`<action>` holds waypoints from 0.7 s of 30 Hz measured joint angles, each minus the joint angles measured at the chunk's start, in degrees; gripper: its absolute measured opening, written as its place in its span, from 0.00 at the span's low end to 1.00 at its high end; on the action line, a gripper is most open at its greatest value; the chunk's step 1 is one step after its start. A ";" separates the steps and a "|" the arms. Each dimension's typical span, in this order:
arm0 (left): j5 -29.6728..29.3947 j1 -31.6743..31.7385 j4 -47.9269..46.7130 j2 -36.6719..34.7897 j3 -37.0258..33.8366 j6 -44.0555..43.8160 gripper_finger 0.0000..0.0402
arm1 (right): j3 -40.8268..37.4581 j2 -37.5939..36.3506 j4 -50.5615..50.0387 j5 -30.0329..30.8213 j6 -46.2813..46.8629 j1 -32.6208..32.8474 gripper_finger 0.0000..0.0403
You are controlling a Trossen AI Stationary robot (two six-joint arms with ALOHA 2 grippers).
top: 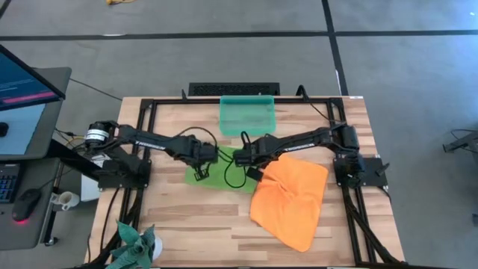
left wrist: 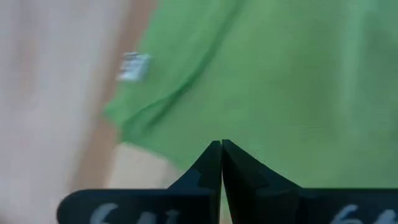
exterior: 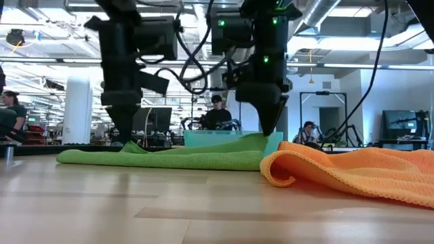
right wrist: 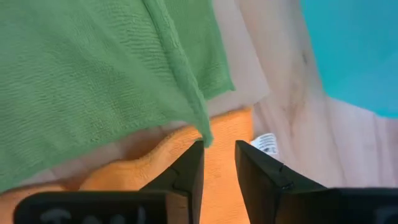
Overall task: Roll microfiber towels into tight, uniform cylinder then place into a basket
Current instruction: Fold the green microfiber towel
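Observation:
The lime green towel lies spread out at the table's middle, and the orange towel lies crumpled to its right, overlapping its right edge. The teal basket stands behind them. My left gripper is shut, pointing down at the green towel's left part. My right gripper is open, its fingers pointing down at the green towel's right edge, over the orange towel. My left gripper comes from above, its shut fingertips on the green towel near its left edge. In the low view a small ridge of cloth rises at the tips. The rest of the towel lies on the table, but for its raised right edge. My right gripper touches the green towel's hemmed right edge with the tip of one finger. Orange cloth shows between the two fingers. The fingers point down. In the low view this edge stands raised off the table up to the fingertips.
A dark green spiky plant-like thing lies at the table's near left corner. A black frame runs along the table's edges. A desk with a monitor stands off to the left. People sit in the room beyond.

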 joint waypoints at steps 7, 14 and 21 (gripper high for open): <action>6.98 2.18 15.84 -4.25 -10.14 1.43 0.00 | -2.33 -8.04 0.07 0.15 -4.88 1.06 0.26; 5.36 2.12 23.89 -8.27 -15.15 3.12 0.00 | -18.28 -19.75 15.64 -0.97 -2.22 4.56 0.25; 3.27 2.10 28.25 -8.17 -15.42 6.31 0.00 | -33.08 -22.46 45.27 -3.15 -3.04 9.89 0.25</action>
